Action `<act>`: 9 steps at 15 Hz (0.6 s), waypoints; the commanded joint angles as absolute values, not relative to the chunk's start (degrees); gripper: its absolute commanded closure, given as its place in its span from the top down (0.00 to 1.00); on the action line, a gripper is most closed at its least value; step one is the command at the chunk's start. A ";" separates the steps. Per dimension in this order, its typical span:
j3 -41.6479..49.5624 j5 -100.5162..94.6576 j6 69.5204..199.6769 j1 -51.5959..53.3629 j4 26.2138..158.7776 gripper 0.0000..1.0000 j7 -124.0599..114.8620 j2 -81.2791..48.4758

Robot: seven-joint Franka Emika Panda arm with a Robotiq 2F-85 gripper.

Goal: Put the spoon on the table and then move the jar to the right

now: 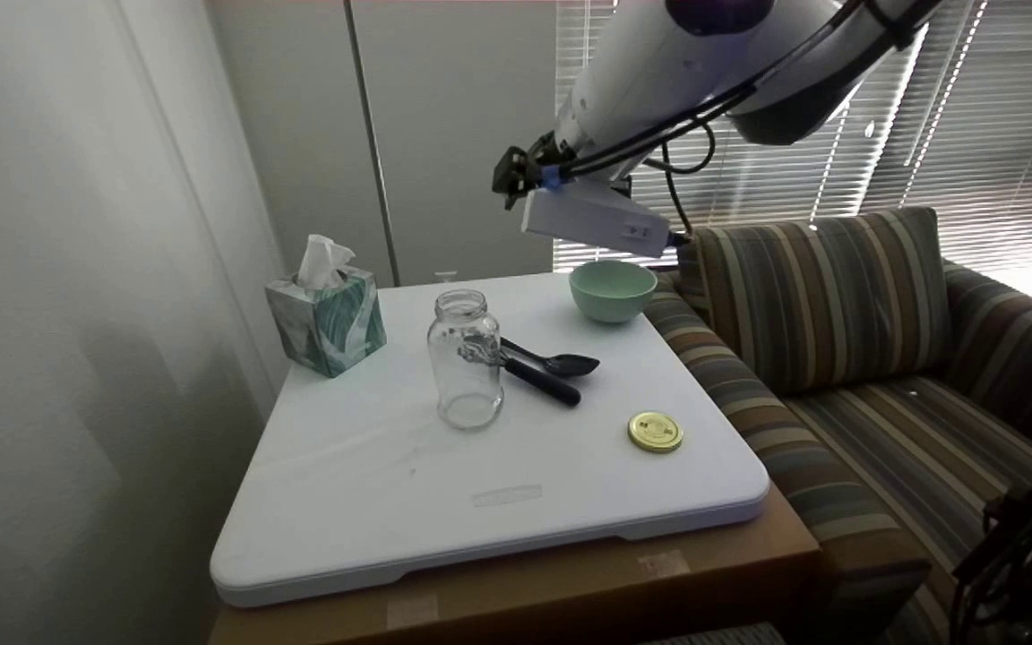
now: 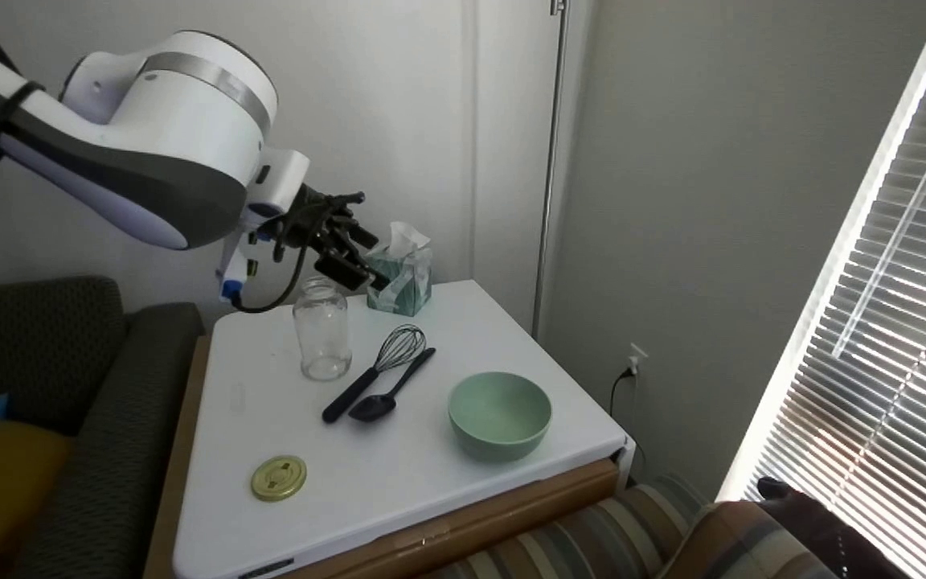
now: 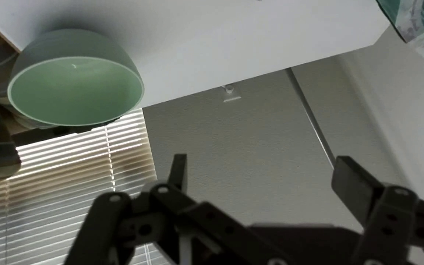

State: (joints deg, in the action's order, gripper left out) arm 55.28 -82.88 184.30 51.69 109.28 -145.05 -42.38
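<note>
"Right, findings in order, please."

"In an exterior view, the jar [image 1: 468,381] stands upright on the white table [image 1: 346,511], open at the top. A whisk [image 1: 543,382] lies close by, its wire head seen partly through the glass. A gold lid [image 1: 656,431] lies well apart from the jar."

"And the spoon [image 1: 572,365]?"

"Flat on the table, just beside the whisk. Contact between the two cannot be determined."

"Continue."

"In an exterior view, the gripper [image 2: 379,261] hangs above the table. The jar stands near the whisk but apart from it. The spoon lies between the whisk and a green bowl [image 2: 500,418]. A tissue box [image 2: 403,291] stands at the far side, partly hidden behind the gripper."

"Condition of the tool?"

"Per the wrist view, its two fingers [image 3: 357,189] stand wide apart, with wall [image 3: 248,158] showing between them. The green bowl sits near the table's edge; part of the tissue box shows at upper right."
</note>
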 commanded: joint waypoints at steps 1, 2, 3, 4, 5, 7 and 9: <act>49.59 -76.37 183.95 46.25 105.98 1.00 -141.27 -42.58; 47.87 -74.90 183.85 45.01 105.33 1.00 -140.25 -42.39; 45.97 -73.45 183.57 43.70 104.96 1.00 -138.88 -42.08; 44.06 -72.16 183.70 42.22 104.57 1.00 -137.43 -41.73; 42.22 -70.98 183.04 41.17 104.45 1.00 -136.04 -41.36; 37.89 -68.63 181.63 38.01 104.66 1.00 -131.76 -39.97; 33.48 -65.91 179.28 34.84 105.02 1.00 -126.84 -38.45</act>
